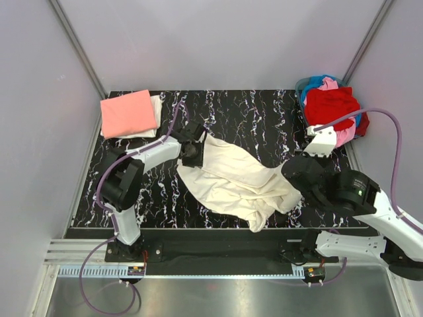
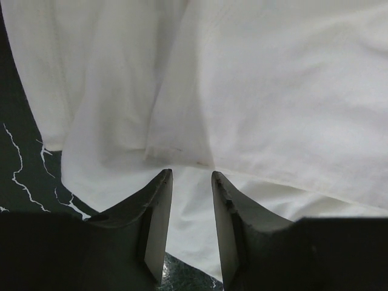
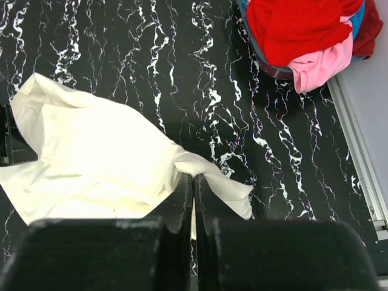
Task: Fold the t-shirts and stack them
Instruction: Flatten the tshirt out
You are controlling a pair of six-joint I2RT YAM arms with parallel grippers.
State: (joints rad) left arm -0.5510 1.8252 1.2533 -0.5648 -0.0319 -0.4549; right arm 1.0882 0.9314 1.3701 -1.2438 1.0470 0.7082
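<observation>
While the cream shirt (image 1: 231, 185) is lying crumpled across the middle of the black, white-veined table (image 1: 258, 115), the 2 arms are reaching into it from opposite ends. The left pincer (image 1: 192, 150) is pointing down at the shirt's back-left end; in the left wrist view its 2 fingers (image 2: 159, 224) are standing apart, with cloth showing through the gap and nothing pinched between them; a folded edge of the cloth is running just past the tips. The right pincer (image 3: 193, 188) is sitting at the shirt's front-right end, its 2 fingers pressing together on a bunched corner of the cream cloth; the cloth is fanning out to the left from that grip. At the back-left corner of the table a salmon shirt (image 1: 129, 113) is resting folded flat on a white shirt (image 1: 156, 105), whose edge is peeking out on the right. At the back-right corner, well apart from the cream shirt, a red shirt (image 1: 330, 105) is lying heaped over a pink shirt (image 1: 344, 137) and a blue shirt (image 1: 308, 89).
</observation>
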